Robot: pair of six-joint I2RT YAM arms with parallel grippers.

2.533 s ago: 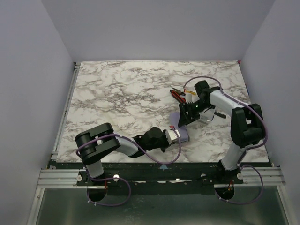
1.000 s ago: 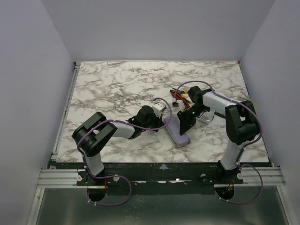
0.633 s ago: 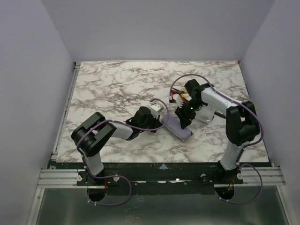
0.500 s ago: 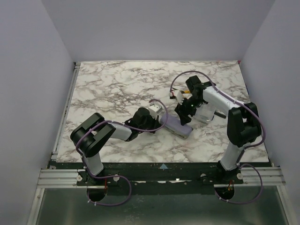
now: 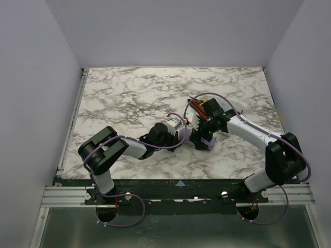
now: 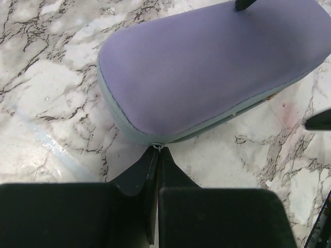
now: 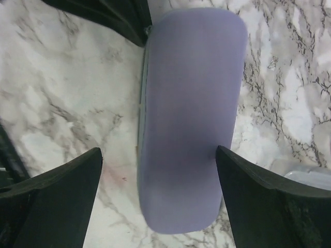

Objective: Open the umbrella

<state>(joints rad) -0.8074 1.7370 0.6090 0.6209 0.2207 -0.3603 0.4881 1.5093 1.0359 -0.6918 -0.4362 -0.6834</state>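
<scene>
A white marble-patterned table (image 5: pixel 129 98) with grey veining sits inside plain pale lavender walls (image 5: pixel 170 31), and both arms reach in to meet near its middle. There a closed lavender oval hard-shell case (image 6: pixel 207 67) lies flat on the marble, with red and yellow tools (image 5: pixel 196 106) just behind it. The left gripper (image 6: pixel 156 152) has its fingers pressed fully together, their tips pinching the small metal zipper pull (image 6: pixel 156 146) at the case's seam. The right gripper (image 7: pixel 158 150) hangs over the case with its fingers (image 7: pixel 57 191) spread wide, one on each side. One finger sits against the case's edge, the other stands clear over bare marble, and it holds nothing. The umbrella cannot be made out in any view.
</scene>
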